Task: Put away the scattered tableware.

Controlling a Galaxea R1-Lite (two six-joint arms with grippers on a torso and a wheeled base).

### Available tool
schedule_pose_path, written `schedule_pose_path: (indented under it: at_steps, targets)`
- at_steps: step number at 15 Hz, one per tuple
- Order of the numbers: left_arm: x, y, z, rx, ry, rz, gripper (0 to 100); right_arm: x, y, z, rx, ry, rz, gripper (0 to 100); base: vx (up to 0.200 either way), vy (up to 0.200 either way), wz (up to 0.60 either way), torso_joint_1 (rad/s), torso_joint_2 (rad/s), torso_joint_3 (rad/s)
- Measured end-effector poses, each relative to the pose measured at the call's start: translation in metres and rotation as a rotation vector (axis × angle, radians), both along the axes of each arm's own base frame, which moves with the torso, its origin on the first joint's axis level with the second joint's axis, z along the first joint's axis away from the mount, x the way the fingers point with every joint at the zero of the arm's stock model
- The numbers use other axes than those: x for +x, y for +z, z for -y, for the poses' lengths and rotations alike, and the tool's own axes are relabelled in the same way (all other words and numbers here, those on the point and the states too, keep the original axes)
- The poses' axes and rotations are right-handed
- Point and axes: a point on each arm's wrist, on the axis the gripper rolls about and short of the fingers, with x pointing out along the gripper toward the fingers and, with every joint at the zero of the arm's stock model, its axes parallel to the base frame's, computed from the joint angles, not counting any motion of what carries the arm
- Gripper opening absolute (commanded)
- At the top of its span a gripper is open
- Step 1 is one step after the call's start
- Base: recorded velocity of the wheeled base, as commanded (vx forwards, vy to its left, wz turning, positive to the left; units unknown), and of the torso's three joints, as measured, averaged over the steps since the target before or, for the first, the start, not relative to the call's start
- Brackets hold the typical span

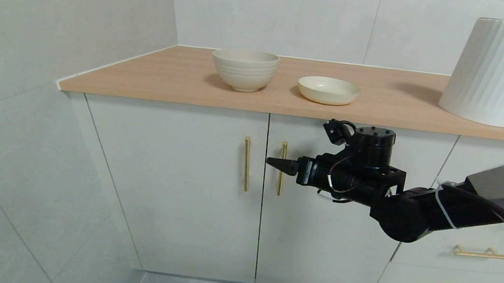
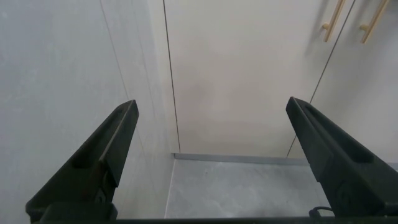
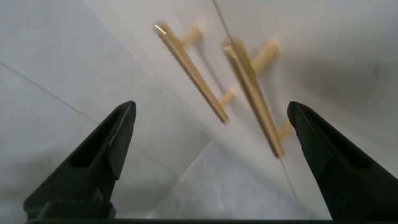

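Brass bar handles [image 1: 245,163], side by side on the white cabinet doors [image 1: 168,184], invite a mistake: the right pincer [image 1: 277,163], spread wide, could straddle both or slip off. Left pincer [image 2: 211,104] is spread too, low by the doors. Ribbed cream ceramic bowl [image 1: 244,68], then shallow cream dish [image 1: 328,90], sit on the wooden tabletop [image 1: 182,79] above the right pincer, apart from it.

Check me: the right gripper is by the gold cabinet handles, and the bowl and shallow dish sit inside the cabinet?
No. The head view shows the bowl and shallow dish on the wooden countertop; the right gripper is by the gold cabinet handles.
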Motion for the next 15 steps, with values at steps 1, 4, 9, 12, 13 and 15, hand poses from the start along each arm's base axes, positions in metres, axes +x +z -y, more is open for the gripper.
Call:
schedule_pose_path:
  at_steps: [1, 4, 9, 12, 13, 15]
  targets:
    - [0.000, 0.000, 0.000, 0.000, 0.000, 0.000, 100, 0.001, -0.003, -0.002, -0.001, 0.001, -0.004, 100, 0.000, 0.000, 0.00, 0.000, 0.00, 0.000]
    - [0.000, 0.000, 0.000, 0.000, 0.001, 0.000, 100, 0.003, -0.010, -0.009, 0.011, -0.008, 0.013, 100, 0.000, 0.000, 0.00, 0.000, 0.00, 0.000]
    - [0.000, 0.000, 0.000, 0.000, 0.000, 0.001, 100, 0.009, -0.019, -0.020, 0.029, -0.058, 0.005, 100, 0.000, 0.000, 0.00, 0.000, 0.00, 0.000]
    - [0.000, 0.000, 0.000, 0.000, 0.000, 0.000, 100, 0.006, -0.020, -0.029, 0.069, -0.043, 0.010, 100, 0.000, 0.000, 0.00, 0.000, 0.00, 0.000]
    - [0.000, 0.000, 0.000, 0.000, 0.000, 0.001, 100, 0.006, -0.021, -0.030, 0.070, -0.040, 0.011, 100, 0.000, 0.000, 0.00, 0.000, 0.00, 0.000]
    - [0.000, 0.000, 0.000, 0.000, 0.000, 0.001, 100, 0.005, -0.024, -0.033, 0.069, -0.035, 0.007, 100, 0.000, 0.000, 0.00, 0.000, 0.00, 0.000]
